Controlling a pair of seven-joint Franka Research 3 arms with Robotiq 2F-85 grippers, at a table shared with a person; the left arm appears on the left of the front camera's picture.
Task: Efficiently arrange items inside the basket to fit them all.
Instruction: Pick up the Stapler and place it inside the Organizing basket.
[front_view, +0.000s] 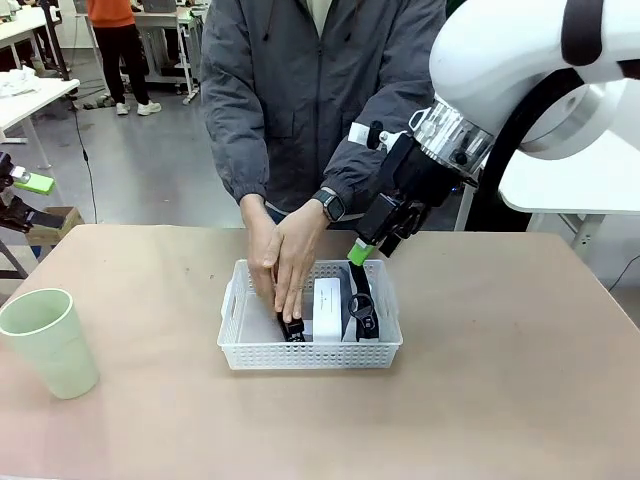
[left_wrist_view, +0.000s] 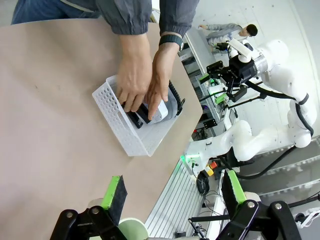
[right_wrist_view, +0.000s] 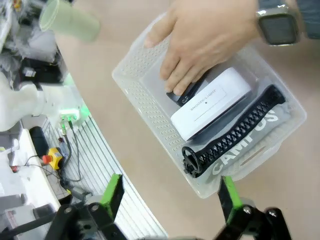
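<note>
The white basket (front_view: 310, 352) stands mid-table. In it a person's two hands (front_view: 285, 262) press on the black stapler (front_view: 293, 330) at its left. The white box (front_view: 327, 308) lies in the middle. On the right lies the grey pouch (right_wrist_view: 267, 142), its black strap (front_view: 362, 310) on top. My right gripper (front_view: 362, 253) hangs open well above the basket's far right corner, its fingers (right_wrist_view: 113, 194) wide apart with nothing between them. The pale green cup (front_view: 48, 340) stands upright at the table's left. My left gripper (left_wrist_view: 174, 192) is open, high above the table, far from the basket (left_wrist_view: 127, 135).
The brown table (front_view: 500, 400) has free room to the right of the basket and in front of it. The person stands at the far edge, arms reaching in over the basket's far wall. A side table (front_view: 580, 185) sits at the back right.
</note>
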